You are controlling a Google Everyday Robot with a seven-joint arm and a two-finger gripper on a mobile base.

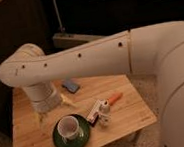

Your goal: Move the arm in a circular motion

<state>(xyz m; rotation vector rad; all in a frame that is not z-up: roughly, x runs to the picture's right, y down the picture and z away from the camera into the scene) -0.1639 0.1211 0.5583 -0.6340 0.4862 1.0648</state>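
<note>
Spanning the frame from right to upper left, the arm (83, 56) was held above the table (133, 112), probably to clear the cup (68, 126), its gripper (44, 113) at lower left, open and empty

Warm indoor light falls from above. The white arm (83, 59) is the brightest thing, with a soft sheen along its top and shade underneath. The gripper (44, 116) hangs in that shade over the left of the wooden table (135, 108), which glows yellow. The far wall and shelves are dim, nearly black. The white cup (68, 126) catches light.
</note>
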